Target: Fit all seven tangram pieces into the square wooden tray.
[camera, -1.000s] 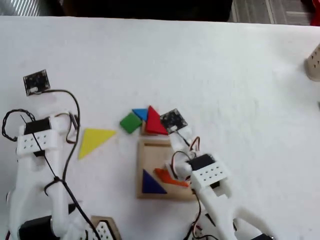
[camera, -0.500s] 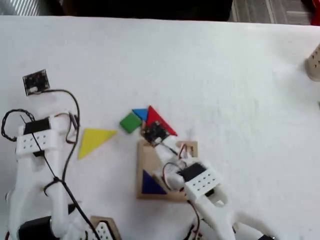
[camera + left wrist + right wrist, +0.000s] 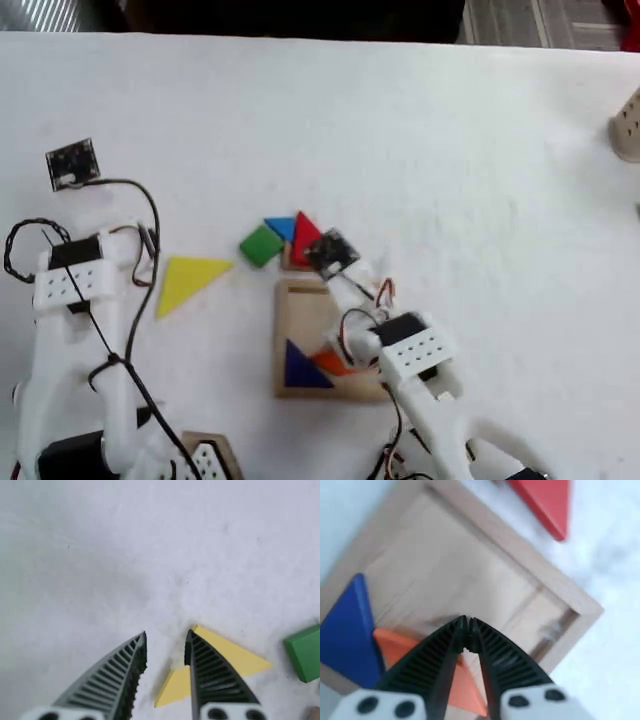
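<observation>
The right gripper (image 3: 466,622) hung over the wooden tray (image 3: 300,308), fingers pressed together just above an orange piece (image 3: 392,646) lying beside a blue triangle (image 3: 347,630) along the tray's near edge. The left gripper (image 3: 166,637) stood spread over a yellow triangle (image 3: 230,652) on the table (image 3: 450,150). A red triangle (image 3: 303,232), green square (image 3: 261,245) and light-blue piece (image 3: 281,228) clustered outside the tray's far edge.

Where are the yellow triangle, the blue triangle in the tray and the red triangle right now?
yellow triangle (image 3: 185,280), high view, middle of its top face.
blue triangle (image 3: 301,371), high view, middle of its top face.
red triangle (image 3: 547,500), right wrist view, middle of its visible part.
</observation>
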You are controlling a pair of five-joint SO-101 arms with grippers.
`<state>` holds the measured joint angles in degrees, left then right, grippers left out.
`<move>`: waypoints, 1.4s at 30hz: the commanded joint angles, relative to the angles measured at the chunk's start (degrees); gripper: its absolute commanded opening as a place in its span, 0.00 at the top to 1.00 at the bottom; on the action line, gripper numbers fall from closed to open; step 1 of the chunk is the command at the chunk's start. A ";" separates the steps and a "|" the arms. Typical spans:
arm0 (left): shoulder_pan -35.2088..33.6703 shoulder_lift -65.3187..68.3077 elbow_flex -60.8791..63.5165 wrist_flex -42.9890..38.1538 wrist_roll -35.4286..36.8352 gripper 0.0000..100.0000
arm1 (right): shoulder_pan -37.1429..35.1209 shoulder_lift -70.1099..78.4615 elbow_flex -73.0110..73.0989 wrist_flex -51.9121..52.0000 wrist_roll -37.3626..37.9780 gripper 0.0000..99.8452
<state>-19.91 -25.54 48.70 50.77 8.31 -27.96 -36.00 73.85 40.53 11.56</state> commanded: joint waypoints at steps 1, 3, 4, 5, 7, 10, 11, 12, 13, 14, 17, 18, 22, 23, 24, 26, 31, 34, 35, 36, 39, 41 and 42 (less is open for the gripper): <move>1.27 0.13 -0.35 -1.32 -0.70 0.86 | 2.24 -1.27 -1.85 2.24 1.05 0.98; 1.27 0.13 -0.35 -1.67 -0.70 0.86 | 0.66 -1.27 -1.76 5.76 5.01 0.98; 1.27 0.13 -0.18 -2.29 -0.70 0.86 | -0.31 -1.27 -1.76 7.60 6.68 0.98; 1.27 0.13 0.44 -3.08 -0.70 0.86 | -0.75 -1.27 -1.67 9.27 8.00 0.98; 1.27 0.13 1.32 -4.92 -0.70 0.86 | -0.31 -1.27 -1.67 11.21 9.58 0.98; 1.27 0.13 1.41 -5.36 -0.70 0.86 | 2.59 -1.27 -1.76 11.91 10.73 0.98; 1.27 0.13 1.41 -5.36 -0.70 0.86 | 3.47 -1.36 -1.85 11.91 10.81 0.98; 1.27 0.13 1.41 -5.36 -0.70 0.86 | 4.26 -1.36 -2.11 11.65 10.64 0.98; 1.27 0.13 1.41 -5.36 -0.70 0.86 | 5.05 -1.36 -2.81 11.47 10.29 0.98; 1.27 0.13 1.41 -5.36 -0.70 0.86 | 5.76 -1.36 -3.69 11.47 10.20 0.98; 1.27 0.13 1.41 -5.36 -0.70 0.86 | 6.37 -1.36 -5.80 11.12 5.10 0.98; 1.27 0.13 1.41 -5.36 -0.70 0.86 | 6.29 -1.36 -5.98 10.07 2.11 0.98; 1.27 0.13 1.41 -5.36 -0.70 0.86 | 6.11 -0.92 -5.71 5.49 -3.16 0.98; 1.27 0.13 1.41 -5.36 -0.70 0.86 | 5.85 -0.84 -5.63 5.14 -3.16 0.98; 1.27 0.13 1.41 -5.36 -0.70 0.86 | 4.97 -0.92 -5.27 4.79 -3.16 0.98; 1.27 0.13 1.49 -5.36 -0.70 0.86 | 1.89 -0.84 -3.78 3.74 -3.16 0.98; 1.27 0.13 1.67 -5.36 -0.70 0.86 | -5.41 -1.01 0.09 2.24 -2.20 0.98; 1.27 0.13 1.76 -5.36 -0.70 0.86 | -5.58 -1.36 1.58 2.86 3.34 0.98; 1.27 0.13 1.76 -5.36 -0.70 0.86 | -5.14 -1.36 1.67 3.74 4.75 0.98; 1.27 0.13 1.76 -5.36 -0.70 0.86 | -4.70 -1.36 1.58 4.62 5.89 0.98; 1.27 0.13 1.76 -5.36 -0.70 0.86 | -4.26 -1.36 1.58 6.11 7.56 0.98; 1.27 0.13 1.76 -5.36 -0.70 0.86 | -4.26 -1.36 1.58 6.37 7.47 0.98; 1.27 0.13 1.76 -5.36 -0.70 0.86 | -4.26 -1.36 1.58 6.37 7.47 0.98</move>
<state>-19.38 -25.54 50.81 46.64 8.31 -32.00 -37.32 74.99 45.27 17.98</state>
